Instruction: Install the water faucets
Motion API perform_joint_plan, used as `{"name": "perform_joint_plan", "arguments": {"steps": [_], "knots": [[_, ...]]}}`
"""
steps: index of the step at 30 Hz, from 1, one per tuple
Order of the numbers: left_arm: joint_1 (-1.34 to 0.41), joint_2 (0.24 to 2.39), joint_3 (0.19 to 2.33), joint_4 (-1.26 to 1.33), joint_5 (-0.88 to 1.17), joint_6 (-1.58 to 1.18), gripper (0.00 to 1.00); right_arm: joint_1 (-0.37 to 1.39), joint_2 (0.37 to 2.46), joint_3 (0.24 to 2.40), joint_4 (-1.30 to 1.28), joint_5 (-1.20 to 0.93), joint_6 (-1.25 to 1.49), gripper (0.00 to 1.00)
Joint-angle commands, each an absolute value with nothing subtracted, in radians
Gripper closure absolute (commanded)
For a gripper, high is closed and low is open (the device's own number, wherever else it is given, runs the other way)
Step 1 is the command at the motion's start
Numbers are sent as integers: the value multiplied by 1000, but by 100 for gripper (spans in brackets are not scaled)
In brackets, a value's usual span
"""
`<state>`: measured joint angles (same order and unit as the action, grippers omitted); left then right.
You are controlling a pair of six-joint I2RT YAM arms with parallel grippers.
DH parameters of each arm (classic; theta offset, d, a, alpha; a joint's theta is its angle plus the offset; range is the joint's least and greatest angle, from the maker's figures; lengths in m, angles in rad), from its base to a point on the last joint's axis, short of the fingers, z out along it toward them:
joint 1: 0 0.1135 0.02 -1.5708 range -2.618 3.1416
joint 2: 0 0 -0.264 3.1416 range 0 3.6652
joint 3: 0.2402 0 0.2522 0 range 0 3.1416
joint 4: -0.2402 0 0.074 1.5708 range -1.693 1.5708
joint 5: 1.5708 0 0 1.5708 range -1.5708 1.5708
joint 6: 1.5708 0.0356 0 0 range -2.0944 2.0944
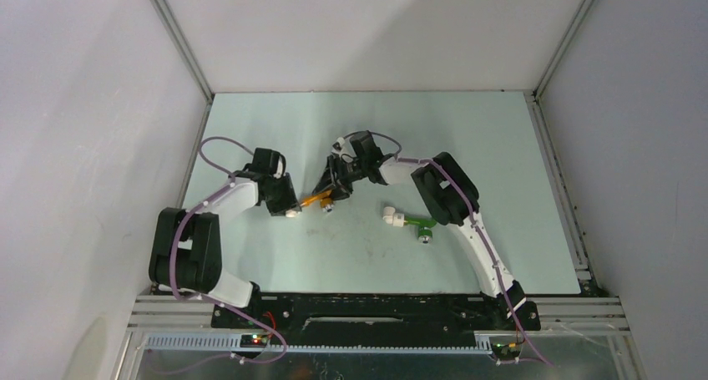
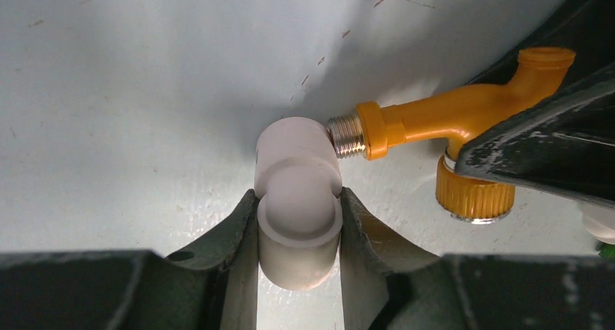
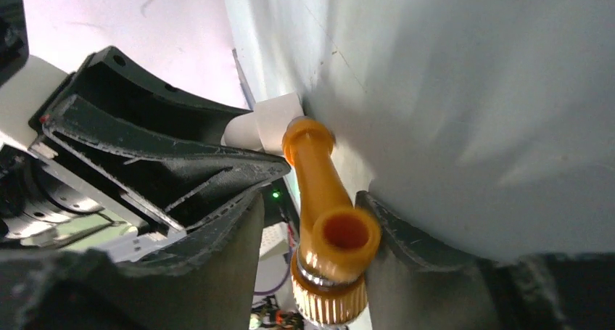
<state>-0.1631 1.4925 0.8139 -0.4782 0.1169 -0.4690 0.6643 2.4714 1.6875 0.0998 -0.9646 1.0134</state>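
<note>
The orange faucet (image 1: 315, 200) lies level between the two grippers, its knob (image 2: 475, 198) low by the table. Its metal thread (image 2: 345, 137) touches the side mouth of a white elbow fitting (image 2: 297, 163). My left gripper (image 2: 299, 199) is shut on that elbow, also seen from above (image 1: 290, 214). My right gripper (image 3: 315, 199) straddles the orange faucet's spout (image 3: 345, 233); one finger (image 3: 395, 236) touches it, while the other stands apart with a gap. The green faucet (image 1: 423, 226) lies on the table, joined to a second white elbow (image 1: 390, 217).
The pale green table (image 1: 501, 146) is enclosed by white walls with metal rails along the sides. The right arm's elbow (image 1: 442, 192) hangs just behind the green faucet. The left gripper's body (image 3: 145, 141) fills the upper left of the right wrist view.
</note>
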Motion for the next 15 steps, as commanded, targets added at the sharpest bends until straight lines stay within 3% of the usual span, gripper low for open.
{"name": "perform_joint_plan", "arguments": {"steps": [1,7,10,11,15], "knots": [[-163,1561,771,-459,111,-435,100,682,2501,1678,246,-1006,1093,54],[-163,1550,775,-448,135,-427,100,683,2485,1668,197,-998,1029,65],[-163,1525,774,-439,157,-425,100,682,2466,1649,201,-992,1009,95],[-163,1510,776,-442,165,-421,100,682,2456,1644,202,-994,1000,100],[-163,1412,801,-485,181,-398,100,667,2361,1612,119,-988,886,100]]}}
